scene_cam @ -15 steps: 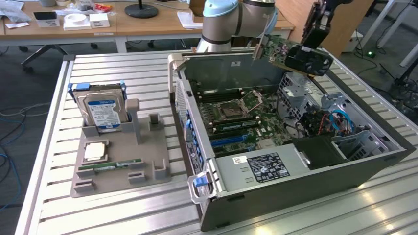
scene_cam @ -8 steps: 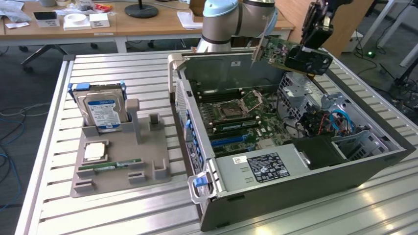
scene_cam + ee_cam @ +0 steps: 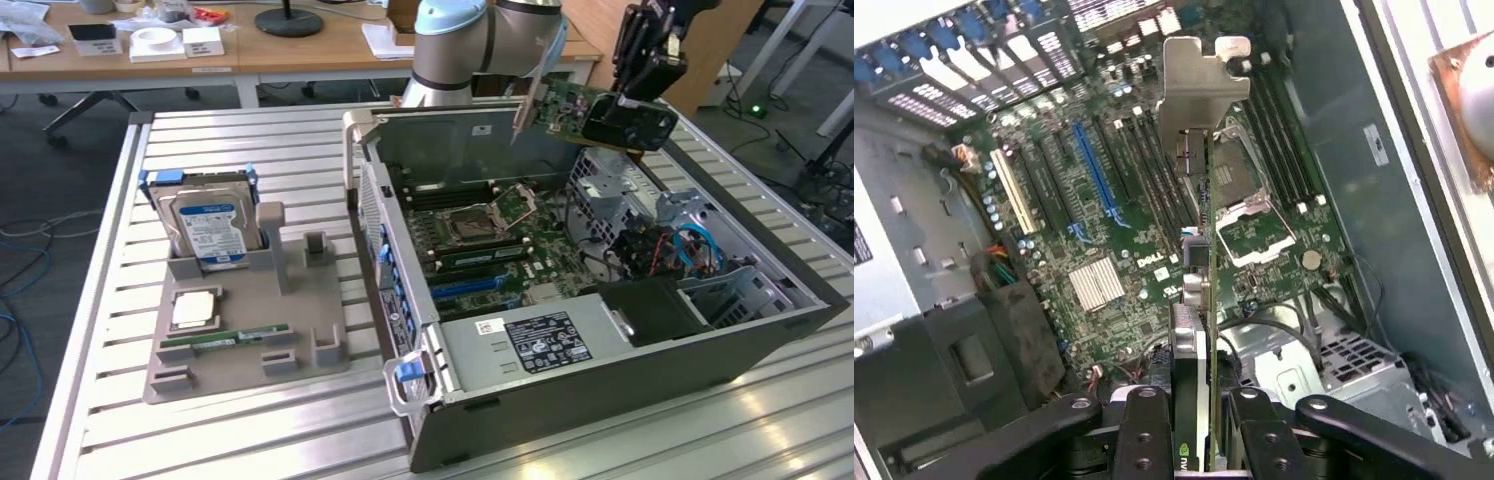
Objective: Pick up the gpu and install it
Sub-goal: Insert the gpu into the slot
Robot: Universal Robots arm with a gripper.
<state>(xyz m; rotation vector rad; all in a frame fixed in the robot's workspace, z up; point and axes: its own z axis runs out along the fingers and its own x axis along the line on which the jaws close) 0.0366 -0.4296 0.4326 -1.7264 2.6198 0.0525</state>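
Gripper (image 3: 1199, 432) jaws clamp the gpu (image 3: 1192, 320) above the case (image 3: 601, 385) on a slatted table (image 3: 200, 440), desks (image 3: 307, 50) behind.

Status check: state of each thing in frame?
gpu: gripped, hanging over the open case, not seated.
end effector: shut on gpu.
computer case: side open, motherboard exposed.
hard drive: upright in gray holder.
RAM stick: on edge in holder.
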